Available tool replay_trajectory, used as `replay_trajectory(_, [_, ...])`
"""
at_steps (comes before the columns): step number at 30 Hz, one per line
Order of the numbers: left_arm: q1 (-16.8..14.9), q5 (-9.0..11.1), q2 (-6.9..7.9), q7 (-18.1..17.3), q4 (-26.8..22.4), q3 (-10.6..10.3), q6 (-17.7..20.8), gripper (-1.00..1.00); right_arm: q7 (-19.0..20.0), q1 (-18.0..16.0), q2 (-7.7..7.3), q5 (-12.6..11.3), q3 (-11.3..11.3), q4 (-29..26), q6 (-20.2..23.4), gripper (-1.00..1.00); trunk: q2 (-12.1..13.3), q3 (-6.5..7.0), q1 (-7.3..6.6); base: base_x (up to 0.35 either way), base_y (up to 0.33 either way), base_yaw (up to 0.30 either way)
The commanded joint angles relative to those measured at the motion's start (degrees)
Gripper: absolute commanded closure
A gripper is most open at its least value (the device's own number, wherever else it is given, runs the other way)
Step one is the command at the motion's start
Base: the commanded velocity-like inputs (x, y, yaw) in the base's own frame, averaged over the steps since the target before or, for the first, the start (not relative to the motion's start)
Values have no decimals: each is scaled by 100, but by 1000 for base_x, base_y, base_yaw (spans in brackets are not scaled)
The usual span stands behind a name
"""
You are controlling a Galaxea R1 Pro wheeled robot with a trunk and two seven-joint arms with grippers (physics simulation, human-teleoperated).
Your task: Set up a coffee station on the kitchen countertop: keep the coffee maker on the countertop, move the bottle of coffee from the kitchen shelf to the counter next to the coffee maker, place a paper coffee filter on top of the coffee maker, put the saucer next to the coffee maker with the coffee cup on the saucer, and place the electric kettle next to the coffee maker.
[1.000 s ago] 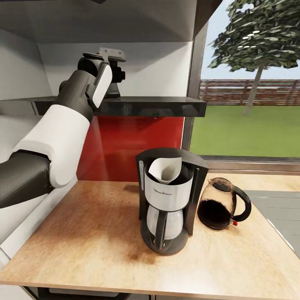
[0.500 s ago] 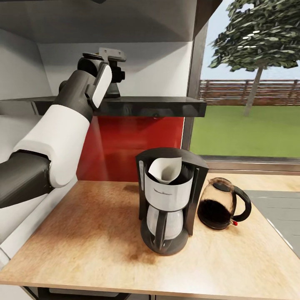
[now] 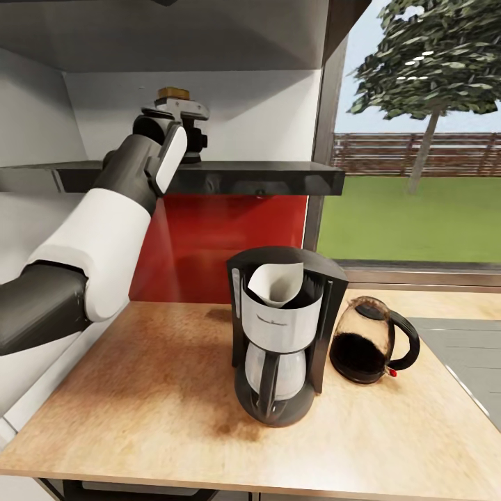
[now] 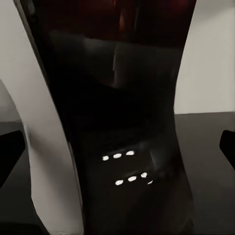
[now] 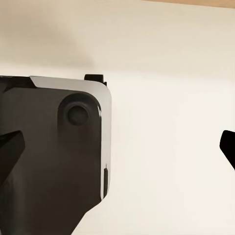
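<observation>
Reaching up over the dark kitchen shelf (image 3: 209, 177), the left hand (image 3: 182, 132) sits at a dark glass coffee bottle (image 4: 122, 112) with a brown cap (image 3: 173, 92). Seen from the wrist, its two fingertips (image 4: 10, 152) stand spread on either side of the bottle, apart from it, so the hand is released. Well below the hand, on the wooden surface (image 3: 139, 403), stands the black-and-silver coffee maker (image 3: 282, 334) with a white paper filter (image 3: 276, 284) on top, a glass electric kettle (image 3: 372, 341) just beside it. The right hand's (image 5: 117, 147) fingertips are spread too.
</observation>
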Motion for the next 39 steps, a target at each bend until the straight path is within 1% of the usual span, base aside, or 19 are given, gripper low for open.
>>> replay_trajectory(1, [4, 29, 4, 36, -3, -21, 21, -100, 25, -3, 0, 37, -49, -2, -13, -100, -13, -13, 4, 0, 0, 0])
replay_trajectory(15, [19, 29, 25, 38, -10, 4, 18, -100, 25, -3, 5, 37, -49, -2, -13, -100, -13, -13, 4, 40, 0, 0])
replay_trajectory(19, [19, 29, 32, 236, -10, 5, 22, -100, 25, -3, 6, 39, -46, -2, -13, -100, -13, -13, 4, 2, 0, 0])
replay_trajectory(29, [20, 29, 33, 273, -13, 5, 25, -100, 25, -3, 6, 38, -49, -2, -13, -100, -13, -13, 4, 0, 0, 0])
replay_trajectory(30, [22, 29, 33, 273, -15, 6, 25, 100, 25, -3, 6, 38, -49, -2, -13, -100, -13, -13, 4, 0, 0, 0])
replay_trajectory(39, [23, 30, 38, 273, -66, 6, 25, 100, 25, 4, 6, 38, -49, 0, -13, -100, -13, -13, 4, 0, 0, 0])
